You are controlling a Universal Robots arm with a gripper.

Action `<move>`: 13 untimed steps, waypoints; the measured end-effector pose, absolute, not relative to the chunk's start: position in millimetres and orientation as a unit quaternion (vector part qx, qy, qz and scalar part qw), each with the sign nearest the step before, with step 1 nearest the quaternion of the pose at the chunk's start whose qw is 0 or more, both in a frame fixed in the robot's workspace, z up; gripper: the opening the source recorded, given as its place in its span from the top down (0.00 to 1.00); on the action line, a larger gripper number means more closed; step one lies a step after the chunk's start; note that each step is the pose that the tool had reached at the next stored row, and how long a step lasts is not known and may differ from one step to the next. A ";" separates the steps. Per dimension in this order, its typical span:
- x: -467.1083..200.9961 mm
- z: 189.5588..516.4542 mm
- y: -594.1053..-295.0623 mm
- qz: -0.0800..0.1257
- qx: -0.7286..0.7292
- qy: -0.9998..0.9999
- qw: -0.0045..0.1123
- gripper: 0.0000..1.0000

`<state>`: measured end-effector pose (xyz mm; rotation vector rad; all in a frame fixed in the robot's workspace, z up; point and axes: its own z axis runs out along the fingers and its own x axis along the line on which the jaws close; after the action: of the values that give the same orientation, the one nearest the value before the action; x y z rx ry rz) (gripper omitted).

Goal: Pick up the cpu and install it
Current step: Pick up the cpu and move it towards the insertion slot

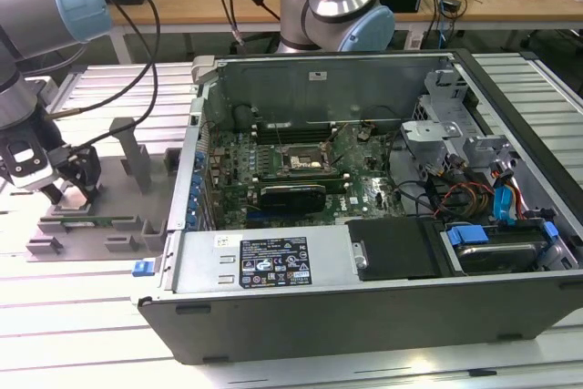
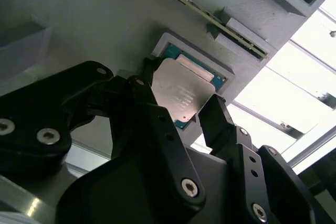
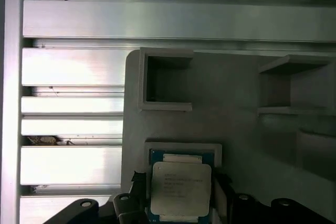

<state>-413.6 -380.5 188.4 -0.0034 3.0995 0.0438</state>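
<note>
Straddling cpu (image 3: 181, 187) edges, end effector (image 2: 179, 95)

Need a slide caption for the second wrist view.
End effector at the cpu, which sits in a pocket of the grey fixture.

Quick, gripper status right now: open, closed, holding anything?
Gripper: at the cpu, which sits in its pocket on the grey fixture; whether it is open or shut on it cannot be told.
</note>
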 end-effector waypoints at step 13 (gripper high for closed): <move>-413.2 191.8 -380.5 0.014 -0.001 1.000 0.021 0.45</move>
<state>-413.2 -380.5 191.8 -0.0035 3.0993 0.0439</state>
